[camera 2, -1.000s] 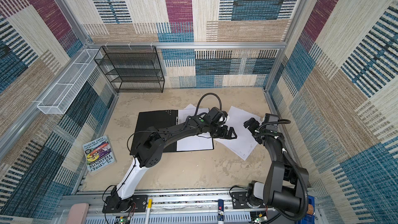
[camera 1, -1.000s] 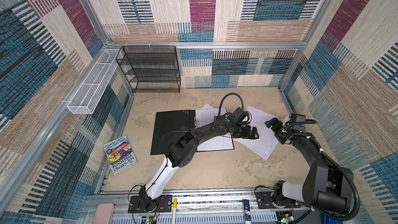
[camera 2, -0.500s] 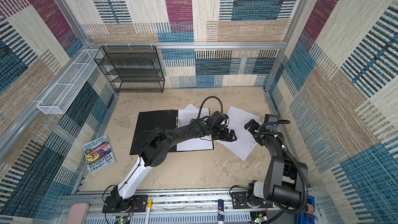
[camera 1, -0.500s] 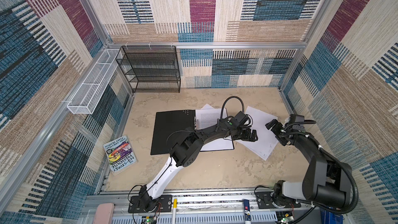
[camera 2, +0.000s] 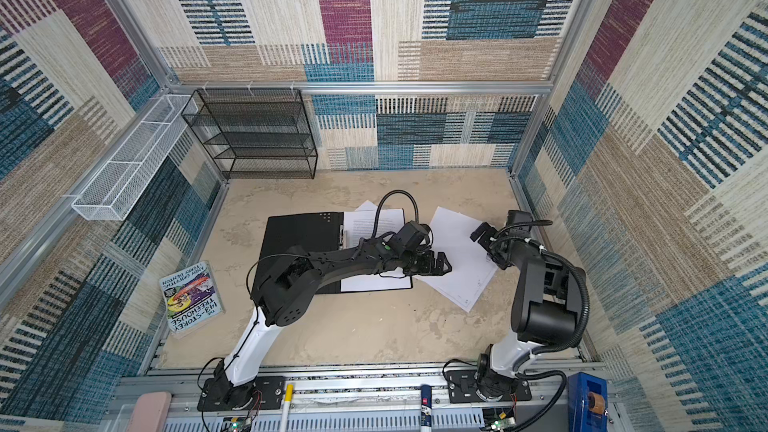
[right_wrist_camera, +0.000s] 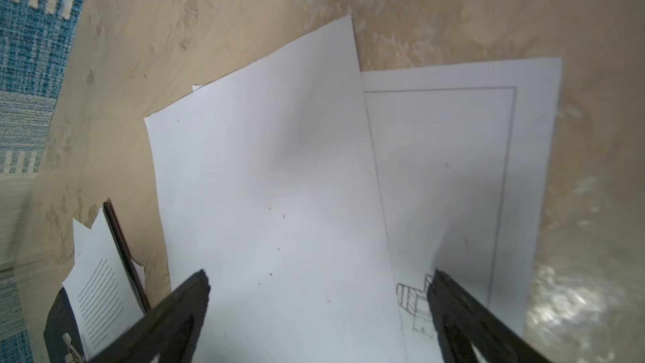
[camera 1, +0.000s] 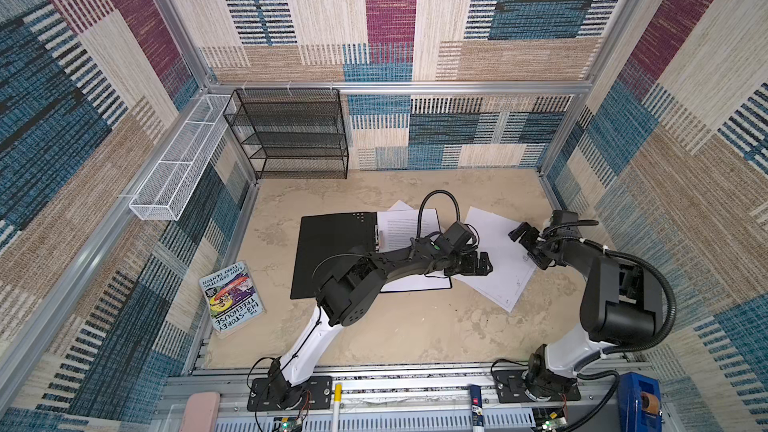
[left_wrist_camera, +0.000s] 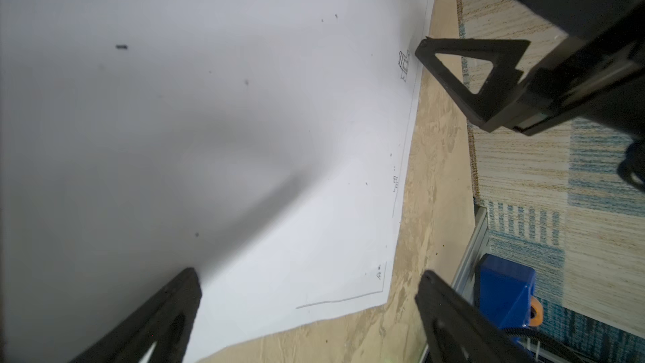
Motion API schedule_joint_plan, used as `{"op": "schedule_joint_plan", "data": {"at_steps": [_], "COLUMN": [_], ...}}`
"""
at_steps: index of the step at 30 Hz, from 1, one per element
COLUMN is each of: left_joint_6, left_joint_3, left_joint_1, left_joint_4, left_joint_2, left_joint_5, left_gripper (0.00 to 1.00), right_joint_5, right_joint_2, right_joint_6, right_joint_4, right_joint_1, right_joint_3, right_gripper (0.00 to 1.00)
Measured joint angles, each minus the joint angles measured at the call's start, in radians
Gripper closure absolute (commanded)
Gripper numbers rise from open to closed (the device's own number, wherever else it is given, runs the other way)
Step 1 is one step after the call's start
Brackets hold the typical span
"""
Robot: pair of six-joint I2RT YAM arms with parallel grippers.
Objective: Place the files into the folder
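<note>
The folder (camera 1: 332, 255) (camera 2: 299, 238) lies open in both top views, black inside up. Printed files (camera 1: 409, 226) rest on its right half. Two more loose white files (camera 1: 498, 280) (camera 2: 461, 280) lie overlapped on the table to its right. My left gripper (camera 1: 484, 263) (camera 2: 442, 263) reaches across the folder and hangs open low over their near-left part. In the left wrist view that gripper (left_wrist_camera: 307, 274) spans a corner of the sheet (left_wrist_camera: 209, 116). My right gripper (camera 1: 530, 247) (right_wrist_camera: 319, 274) stands open over the sheets' right edge, above a blank sheet (right_wrist_camera: 265, 169) and a sheet with a line drawing (right_wrist_camera: 453, 169).
A colourful book (camera 1: 230, 301) lies at the table's left edge. A black mesh shelf (camera 1: 291, 135) stands at the back and a white wire basket (camera 1: 178, 172) hangs on the left wall. A blue tape dispenser (camera 1: 638, 401) sits at the front right. The right wall is close to the right arm.
My left gripper has shifted slightly nearer and lower over the loose sheets. The right gripper has shifted a little back and left. Both have stayed open.
</note>
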Motion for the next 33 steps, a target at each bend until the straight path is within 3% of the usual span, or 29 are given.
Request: {"op": "schedule_joint_plan", "data": {"at_steps": [14, 21, 26, 33], "left_joint_6": [-0.005, -0.008, -0.008, -0.007], "left_joint_3": [-0.019, -0.001, 0.001, -0.006], "left_joint_1": [0.000, 0.000, 0.000, 0.001], "left_joint_4": [0.024, 0.005, 0.002, 0.002], "left_joint_2": [-0.005, 0.002, 0.003, 0.003], "left_joint_5": [0.002, 0.002, 0.002, 0.002], "left_gripper": [0.01, 0.01, 0.01, 0.01], "right_joint_5": [-0.073, -0.168, -0.230, -0.199], "right_joint_2": [0.077, 0.072, 0.048, -0.007], "right_joint_6": [-0.026, -0.035, -0.035, -0.032], "right_joint_4": [0.151, 0.241, 0.203, 0.055], "right_joint_1": [0.021, 0.027, 0.029, 0.031], "right_joint_3": [-0.007, -0.055, -0.064, -0.033], "right_gripper": [0.00, 0.00, 0.00, 0.00]}}
